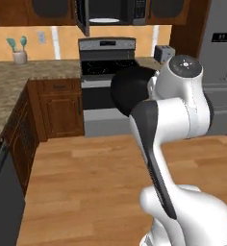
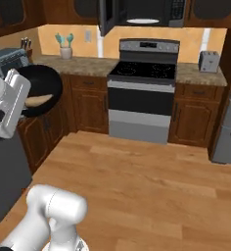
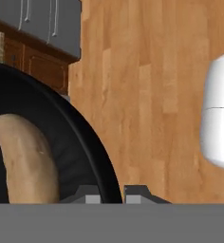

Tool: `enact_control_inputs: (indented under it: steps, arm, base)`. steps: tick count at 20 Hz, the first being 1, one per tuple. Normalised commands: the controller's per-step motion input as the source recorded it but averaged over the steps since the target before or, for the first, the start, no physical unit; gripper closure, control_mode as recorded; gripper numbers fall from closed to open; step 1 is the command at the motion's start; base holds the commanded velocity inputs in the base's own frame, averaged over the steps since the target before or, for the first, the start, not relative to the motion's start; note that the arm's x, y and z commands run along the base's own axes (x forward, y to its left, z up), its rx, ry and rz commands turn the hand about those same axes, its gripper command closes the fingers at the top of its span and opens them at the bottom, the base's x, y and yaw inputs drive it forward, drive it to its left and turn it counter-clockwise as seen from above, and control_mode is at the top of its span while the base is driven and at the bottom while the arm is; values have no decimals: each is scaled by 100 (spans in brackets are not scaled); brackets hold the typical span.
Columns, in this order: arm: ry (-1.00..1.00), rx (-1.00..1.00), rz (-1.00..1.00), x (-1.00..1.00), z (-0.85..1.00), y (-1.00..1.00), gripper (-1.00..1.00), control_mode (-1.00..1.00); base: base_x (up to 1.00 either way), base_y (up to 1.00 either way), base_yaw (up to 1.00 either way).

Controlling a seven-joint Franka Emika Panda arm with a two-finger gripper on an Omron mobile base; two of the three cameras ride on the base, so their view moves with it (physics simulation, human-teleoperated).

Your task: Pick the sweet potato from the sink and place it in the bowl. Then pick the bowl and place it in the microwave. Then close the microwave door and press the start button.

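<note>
The gripper (image 3: pixel 110 193) pinched the rim of the black bowl (image 3: pixel 80 137) between its narrowly parted fingers (image 3: pixel 137 192), holding it in the air above the wooden floor (image 3: pixel 147 71). The sweet potato (image 3: pixel 26 159) lay inside the bowl. The microwave (image 2: pixel 147 12) hung above the stove (image 2: pixel 143 93) with the microwave door (image 2: pixel 105 17) swung open.

We see a kitchen with a light wood plank floor (image 2: pixel 151 181) and dark brown wooden cabinets (image 2: pixel 90 105) under a speckled granite counter (image 2: pixel 78 62). A steel stove (image 2: pixel 143 93) stands against the pale orange wall (image 2: pixel 191 41), a toaster (image 2: pixel 208 61) to its right and a steel refrigerator (image 1: pixel 221 72) beyond.
</note>
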Motion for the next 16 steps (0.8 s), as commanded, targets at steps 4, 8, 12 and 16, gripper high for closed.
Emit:
enact_control_inputs:
  steps: [4, 8, 12, 16]
  arm:
    - [0, 0, 0, 0, 0, 0, 100, 100]
    - [0, 0, 0, 0, 0, 0, 100, 100]
    - [0, 0, 0, 0, 0, 0, 100, 100]
    - [0, 0, 0, 0, 0, 0, 100, 100]
  base:
    - [64, -100, -1]
    - [63, -100, 23]
    - [68, -100, 32]
    - [100, -95, 38]
